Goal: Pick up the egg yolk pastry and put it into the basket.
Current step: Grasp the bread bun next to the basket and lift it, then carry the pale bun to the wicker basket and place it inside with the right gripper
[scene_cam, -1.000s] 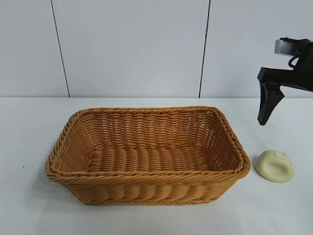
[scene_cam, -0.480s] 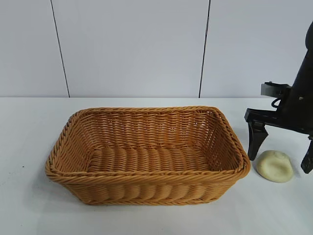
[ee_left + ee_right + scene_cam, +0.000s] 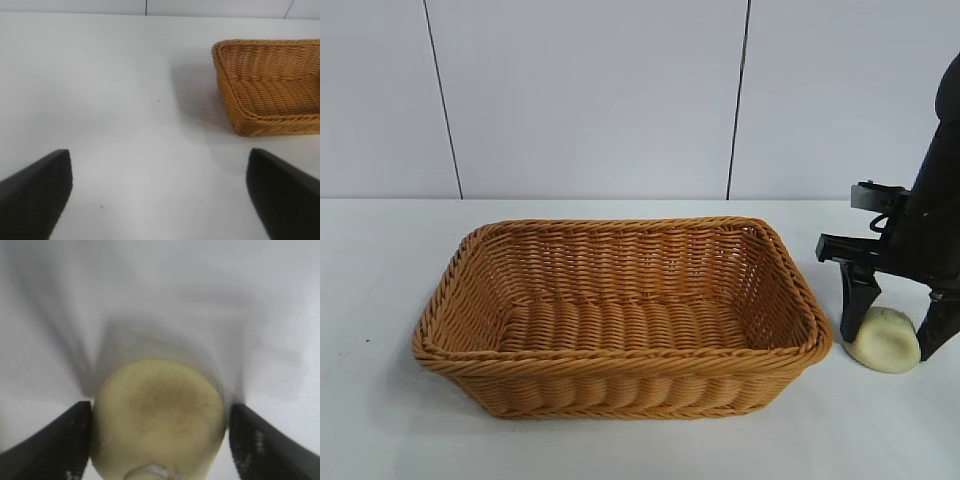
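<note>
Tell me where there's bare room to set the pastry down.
The basket is empty, its whole woven floor free. Bare table lies left of it and in front. Crowded only at its right end, where the right gripper brackets the egg yolk pastry.

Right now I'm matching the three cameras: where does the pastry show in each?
Exterior view: the pastry lies on the table at lower right, just right of the basket, between the right gripper's fingers.
Left wrist view: not in it; only the basket's end shows.
Right wrist view: low centre, touching both fingers.
Shared landmark: the basket, in the exterior and left wrist views.
</note>
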Tool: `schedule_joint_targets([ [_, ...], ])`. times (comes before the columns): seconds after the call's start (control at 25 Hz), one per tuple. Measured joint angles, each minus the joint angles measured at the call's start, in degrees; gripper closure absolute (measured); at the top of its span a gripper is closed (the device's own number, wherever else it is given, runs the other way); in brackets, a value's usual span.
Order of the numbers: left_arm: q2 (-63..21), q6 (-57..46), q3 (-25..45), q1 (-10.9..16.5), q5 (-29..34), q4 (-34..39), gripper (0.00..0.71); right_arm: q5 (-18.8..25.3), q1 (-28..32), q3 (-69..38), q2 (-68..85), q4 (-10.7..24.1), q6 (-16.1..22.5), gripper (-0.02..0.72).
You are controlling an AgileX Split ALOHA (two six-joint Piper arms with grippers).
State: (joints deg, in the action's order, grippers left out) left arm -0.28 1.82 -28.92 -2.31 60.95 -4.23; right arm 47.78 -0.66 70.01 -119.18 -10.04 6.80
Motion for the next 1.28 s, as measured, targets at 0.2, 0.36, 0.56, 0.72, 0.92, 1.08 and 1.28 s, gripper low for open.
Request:
schedule_joint_targets([
  [0.2,0.0,0.0,0.0,0.0,0.0,0.0,0.014,1.1,0.0,0.0,0.9,-0.7,0.0,0.562],
  [0.36,0.0,0.0,0.0,0.0,0.0,0.0,0.014,3.9,0.0,2.0,4.0,-0.8,-0.1,0.579],
  [0.56,0.0,0.0,0.0,0.0,0.0,0.0,0.014,11.6,0.0,9.9,8.5,-0.9,-1.0,0.58],
  [0.72,0.0,0.0,0.0,0.0,0.0,0.0,0.014,16.4,-0.6,16.1,9.2,-0.6,-1.1,0.58],
  [0.92,0.0,0.0,0.0,0.0,0.0,0.0,0.014,17.8,-5.5,19.7,9.2,-0.3,-1.1,0.58],
  [1.08,0.0,0.0,0.0,0.0,0.0,0.0,0.014,17.8,-11.7,20.6,9.2,-0.6,-1.1,0.58],
  [1.28,0.0,0.0,0.0,0.0,0.0,0.0,0.014,16.0,-20.3,20.7,9.2,-1.0,-0.2,0.58],
])
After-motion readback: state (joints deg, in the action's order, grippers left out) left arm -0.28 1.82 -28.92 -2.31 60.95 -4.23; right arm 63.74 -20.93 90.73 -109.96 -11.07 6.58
